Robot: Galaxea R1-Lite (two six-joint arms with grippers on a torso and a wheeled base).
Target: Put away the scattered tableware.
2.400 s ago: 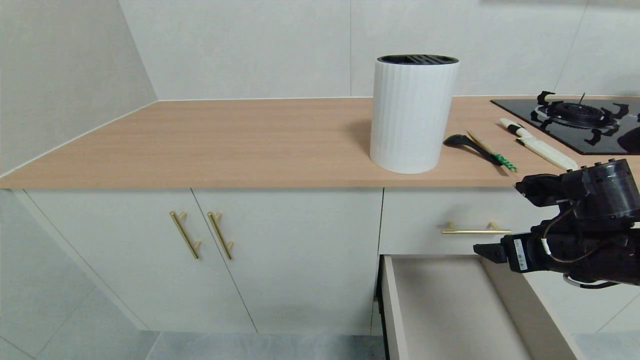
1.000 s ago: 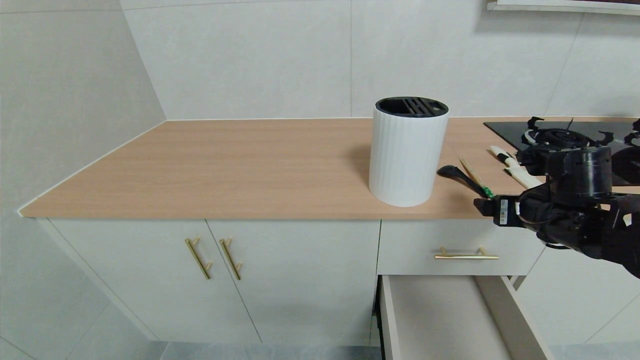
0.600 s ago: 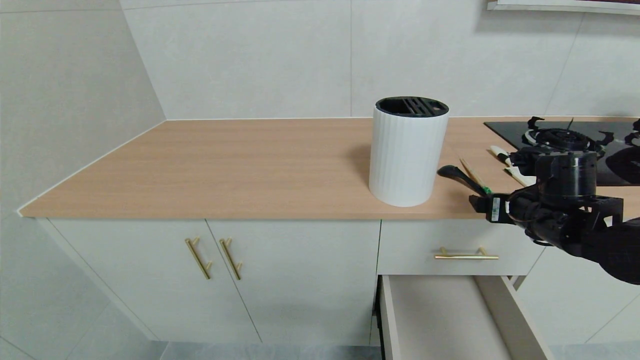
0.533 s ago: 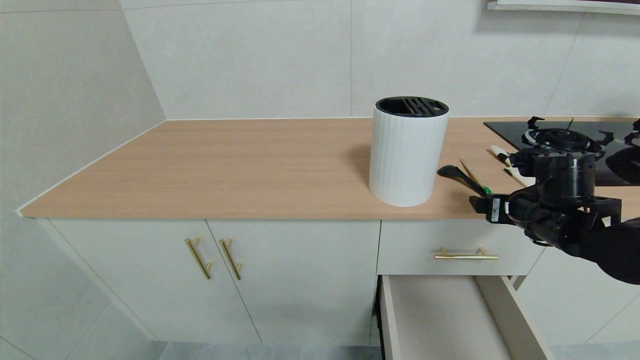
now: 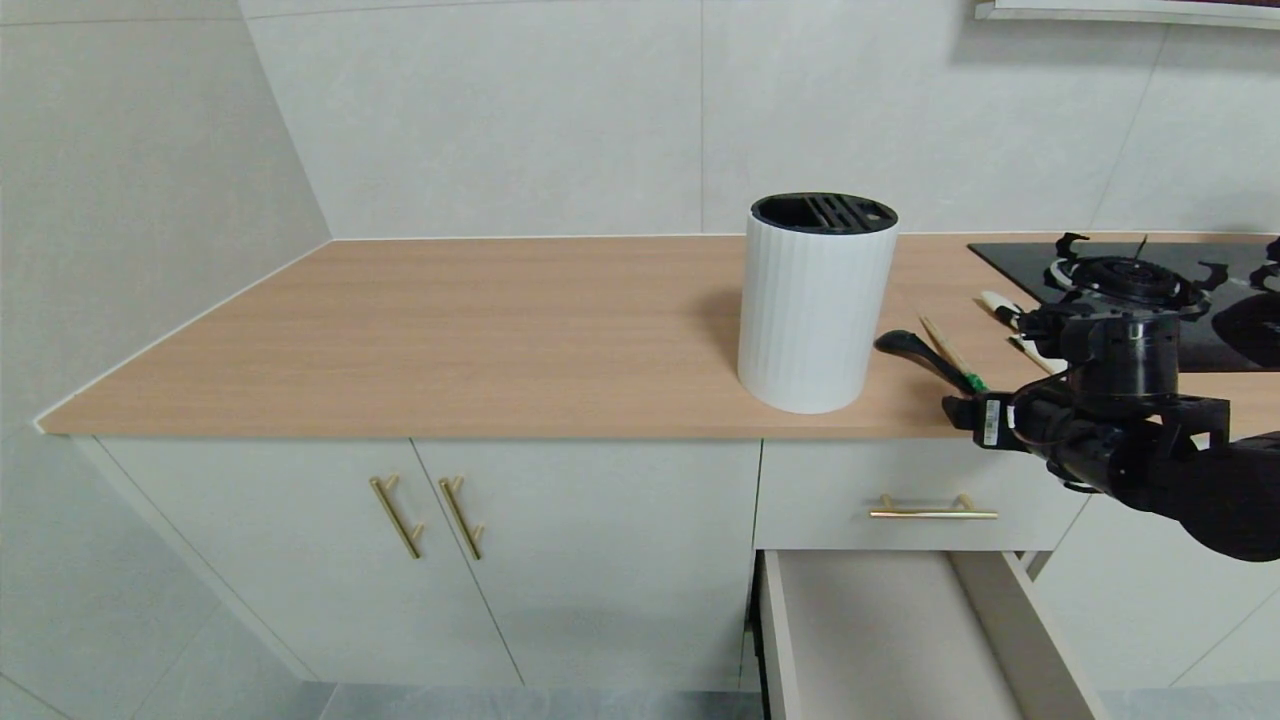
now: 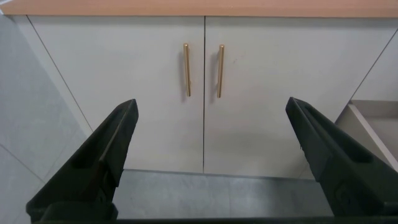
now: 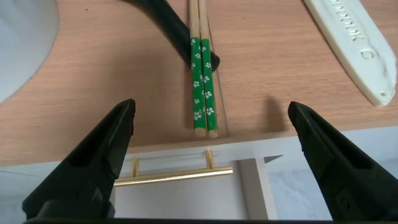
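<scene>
Cabinetry comes nearest: a lower drawer stands pulled out at the near right. Above it a shut drawer front carries a gold bar handle. Left of these, 2 cupboard doors each bear a slanted gold handle.

In the left wrist view, the left pincer faces those 2 doors from low down. Its fingers are wide apart, with nothing between them.

The right pincer hangs at the near right edge of the wooden surface, above the shut drawer front. Its fingers are spread apart and grip nothing. From the right wrist view, the 2 fingers frame the near ends of the chopsticks. Whether the tips touch the surface cannot be told.

The 2 chopsticks lie side by side on the surface. Their green flowered ends sit right at the near edge, and their plain wooden ends point far.

A black spoon lies just left of them. Its handle crosses the pair, and its bowl sits close to the holder.

Right of the chopsticks and apart from them lies a white knife, partly hidden behind the right pincer in the head view.

Farther left stands the tall white ribbed holder, upright, with a black slotted top.

At the far right, a black gas stove is set into the surface against the tiled wall.
</scene>
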